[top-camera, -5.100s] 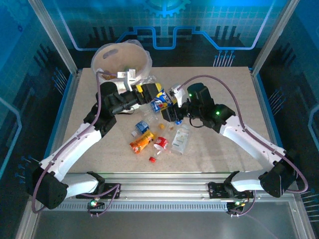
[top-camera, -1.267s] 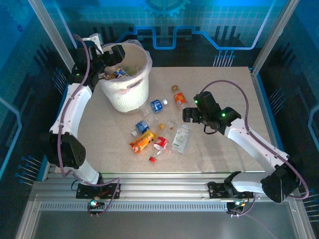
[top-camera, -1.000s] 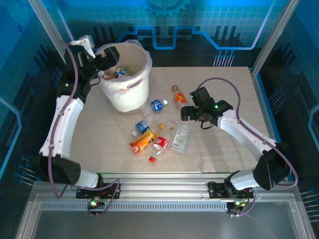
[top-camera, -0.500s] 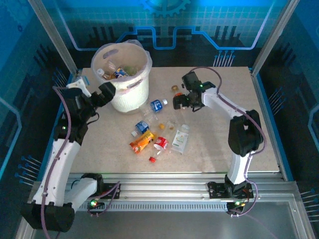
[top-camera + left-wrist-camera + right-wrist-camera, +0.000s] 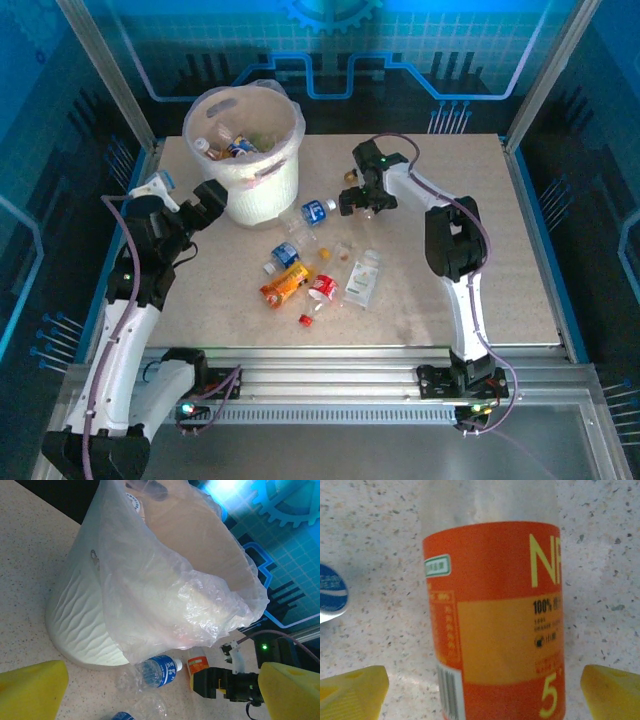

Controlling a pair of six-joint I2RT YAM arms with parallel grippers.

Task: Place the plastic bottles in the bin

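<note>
Your right gripper [image 5: 358, 203] stands with jaws apart astride the orange bottle [image 5: 495, 615], which lies on the table [image 5: 450, 280] off the bin's [image 5: 255, 195] right side, with a blue bottle [image 5: 318, 211] between it and the bin. Nothing is clamped yet. The bottle is round and thin-walled, so if you close off-centre it likely squirts out and rolls, perhaps into the blue one. Carrying it over, watch the loose liner [image 5: 200, 610] sagging over the bin's rim — a low pass could snag it and tip the bin. Your left gripper [image 5: 185, 195], jaws apart and empty, sits at the bin's left — it could cross your path.
</note>
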